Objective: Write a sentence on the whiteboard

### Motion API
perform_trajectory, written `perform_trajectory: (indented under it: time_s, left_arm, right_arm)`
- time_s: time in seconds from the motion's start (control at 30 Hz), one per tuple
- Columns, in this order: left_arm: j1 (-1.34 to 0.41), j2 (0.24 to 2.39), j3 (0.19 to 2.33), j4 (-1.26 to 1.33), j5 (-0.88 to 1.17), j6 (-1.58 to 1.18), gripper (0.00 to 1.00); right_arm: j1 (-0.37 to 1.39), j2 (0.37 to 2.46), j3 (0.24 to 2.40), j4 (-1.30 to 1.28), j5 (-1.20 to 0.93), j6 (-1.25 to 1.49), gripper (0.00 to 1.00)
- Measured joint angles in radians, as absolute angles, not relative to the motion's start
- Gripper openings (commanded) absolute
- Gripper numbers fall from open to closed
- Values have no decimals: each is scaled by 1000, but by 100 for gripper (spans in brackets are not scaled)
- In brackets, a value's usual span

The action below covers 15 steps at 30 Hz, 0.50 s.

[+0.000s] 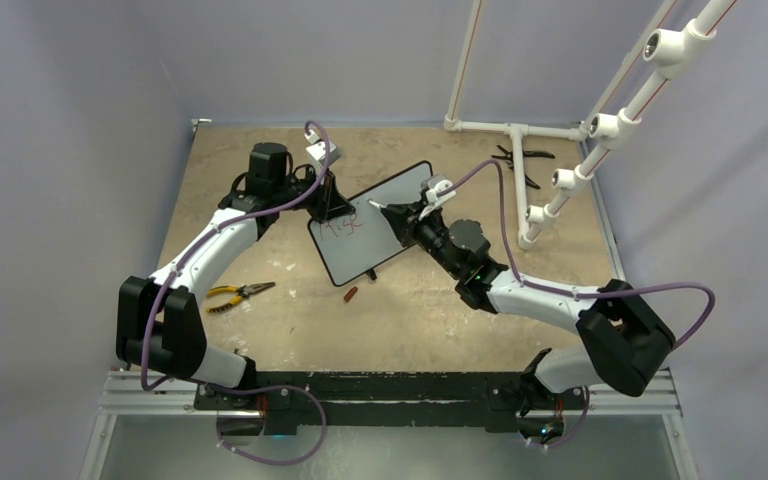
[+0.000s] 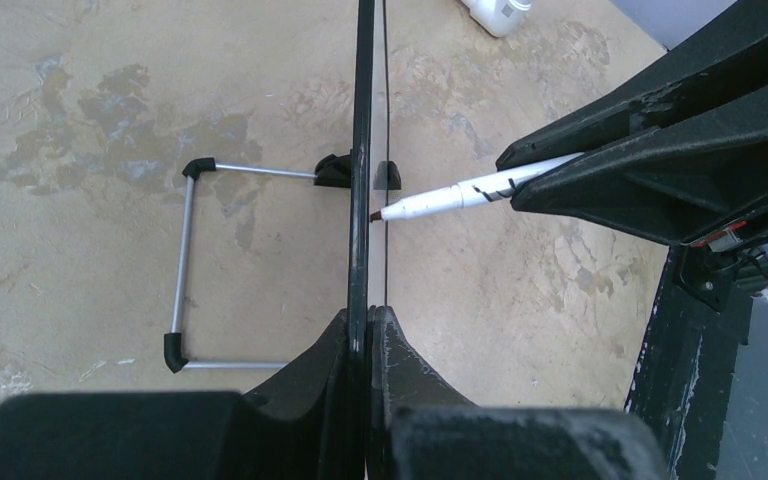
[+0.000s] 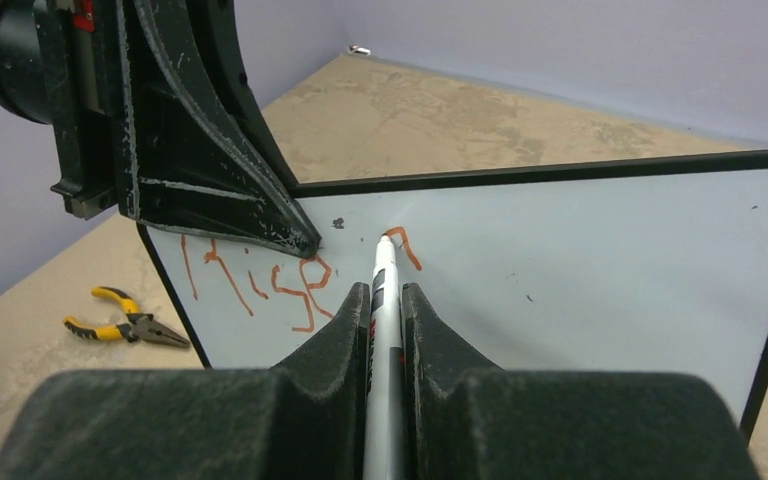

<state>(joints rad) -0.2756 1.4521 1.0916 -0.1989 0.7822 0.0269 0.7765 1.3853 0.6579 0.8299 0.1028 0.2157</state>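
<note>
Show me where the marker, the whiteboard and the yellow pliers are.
marker (image 3: pixel 384 292): right wrist view, on its white barrel.
whiteboard (image 3: pixel 610 280): right wrist view, on its bare white face.
yellow pliers (image 1: pixel 242 292): top external view, near their joint.

**Whiteboard** (image 1: pixel 360 255): a small rectangular white board in a thin black frame with rounded corners. It is stood on a long edge and set diagonally in the top view, and a wire stand (image 2: pixel 185 260) is folded out behind it.

**Sentence** (image 3: pixel 260 285): a few thin red handwritten characters in a single line, placed toward the left end of the writing face, just under the upper frame edge.
</note>
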Motion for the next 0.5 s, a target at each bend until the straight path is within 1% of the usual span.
perform_trajectory:
  time_s: [0.5]
  left_arm:
    - [-276,1452,1092,-199,781,27,0]
  right_arm:
    - [777,1389,605,789,83,250,0]
